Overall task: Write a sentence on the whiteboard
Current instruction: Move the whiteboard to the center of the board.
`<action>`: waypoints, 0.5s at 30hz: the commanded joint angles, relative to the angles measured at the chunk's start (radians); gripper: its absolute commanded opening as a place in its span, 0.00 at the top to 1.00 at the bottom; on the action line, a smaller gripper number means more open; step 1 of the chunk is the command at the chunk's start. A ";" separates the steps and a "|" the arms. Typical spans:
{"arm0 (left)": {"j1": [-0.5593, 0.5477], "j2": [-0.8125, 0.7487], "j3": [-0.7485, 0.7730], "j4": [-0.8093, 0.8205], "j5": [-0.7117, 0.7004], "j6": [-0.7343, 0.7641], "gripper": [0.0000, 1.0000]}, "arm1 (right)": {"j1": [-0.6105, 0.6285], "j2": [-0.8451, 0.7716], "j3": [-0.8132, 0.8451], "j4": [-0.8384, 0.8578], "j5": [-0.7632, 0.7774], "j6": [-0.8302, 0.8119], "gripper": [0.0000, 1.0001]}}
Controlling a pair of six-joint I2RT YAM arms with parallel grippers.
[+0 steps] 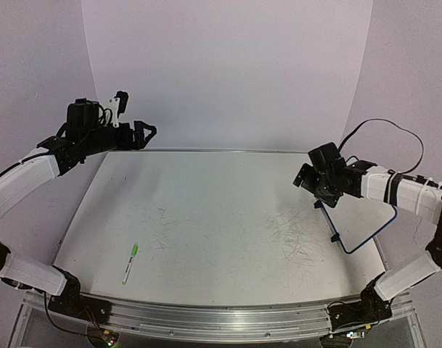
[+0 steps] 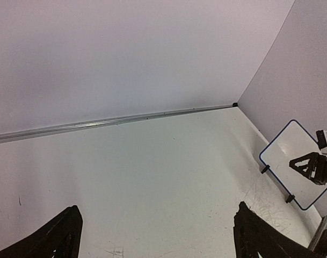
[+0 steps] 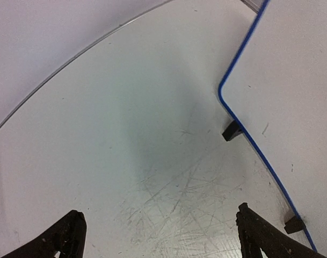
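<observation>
The whiteboard, white with a dark blue rim and two black feet, stands tilted at the table's right edge. It also shows in the right wrist view and the left wrist view. Its face looks blank; no green sentence shows. A green marker lies on the table at the front left. My left gripper is open and empty, raised over the far left corner. My right gripper is open and empty, raised just left of the whiteboard.
The white tabletop carries faint grey scribbles, thickest near the whiteboard. A metal rail runs along the far edge below the pale back wall. A black cable loops behind the right arm.
</observation>
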 commanded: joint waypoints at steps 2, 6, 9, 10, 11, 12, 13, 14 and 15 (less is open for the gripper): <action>-0.008 -0.039 -0.003 0.012 -0.023 0.020 0.01 | 0.001 0.113 0.078 -0.122 0.202 0.339 0.02; -0.011 -0.049 -0.006 0.013 -0.024 0.017 0.01 | -0.005 0.218 0.149 -0.208 0.235 0.516 0.02; -0.011 -0.051 -0.008 0.013 -0.014 0.011 0.00 | -0.038 0.321 0.211 -0.269 0.212 0.651 0.03; -0.011 -0.052 -0.009 0.014 -0.013 0.009 0.01 | -0.053 0.358 0.225 -0.273 0.201 0.688 0.04; -0.011 -0.053 -0.009 0.014 -0.013 0.009 0.01 | -0.063 0.384 0.238 -0.273 0.194 0.702 0.06; -0.011 -0.053 -0.009 0.013 -0.013 0.010 0.01 | -0.073 0.418 0.254 -0.273 0.189 0.720 0.07; -0.012 -0.055 -0.010 0.014 -0.017 0.010 0.01 | -0.081 0.452 0.274 -0.273 0.192 0.726 0.08; -0.012 -0.057 -0.011 0.014 -0.020 0.010 0.01 | -0.087 0.486 0.295 -0.273 0.198 0.727 0.09; -0.012 -0.058 -0.012 0.015 -0.023 0.010 0.01 | -0.092 0.520 0.314 -0.273 0.204 0.727 0.10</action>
